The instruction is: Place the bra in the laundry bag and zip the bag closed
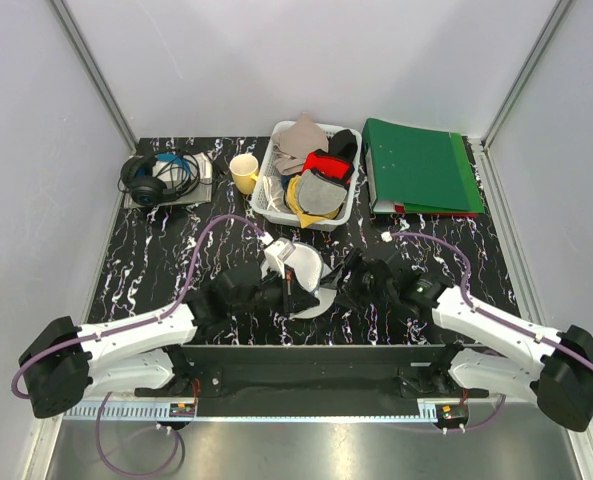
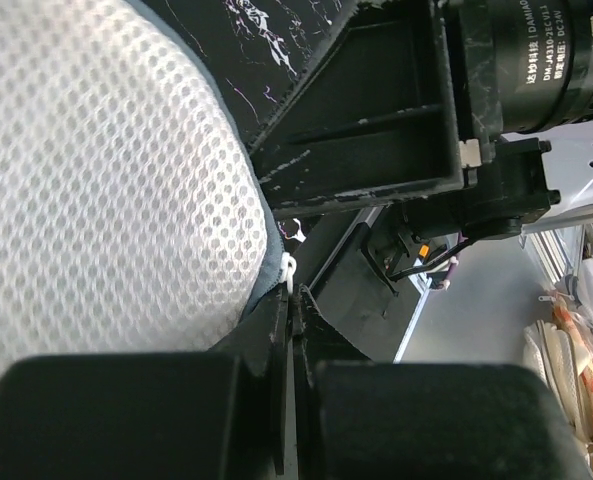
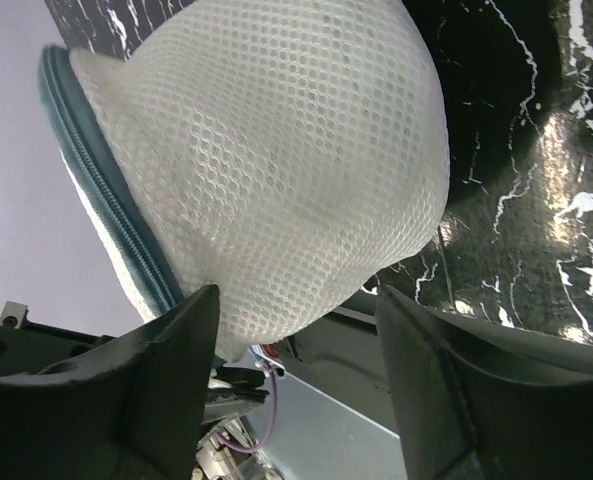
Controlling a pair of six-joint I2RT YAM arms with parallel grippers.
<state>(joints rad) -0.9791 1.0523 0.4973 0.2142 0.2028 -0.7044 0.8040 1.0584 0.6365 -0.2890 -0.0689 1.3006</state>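
The laundry bag [image 1: 304,264] is a white mesh dome with a grey-blue zip [image 3: 106,200], standing on the black marbled table between my two grippers. My left gripper [image 1: 288,290] is shut on the bag's small white zip pull [image 2: 289,268] at the bag's rim, with the mesh [image 2: 96,180] right beside its fingers. My right gripper [image 1: 342,278] is open, and its fingers [image 3: 166,370] straddle the bag's lower edge [image 3: 276,160] without pinching it. The bra is hidden. I cannot tell how far the zip is shut.
A white lattice basket [image 1: 269,200] with grey, red and yellow garments stands at the back centre. A yellow cup [image 1: 243,172] and headphones [image 1: 156,178] are at the back left. A green binder [image 1: 421,165] lies at the back right.
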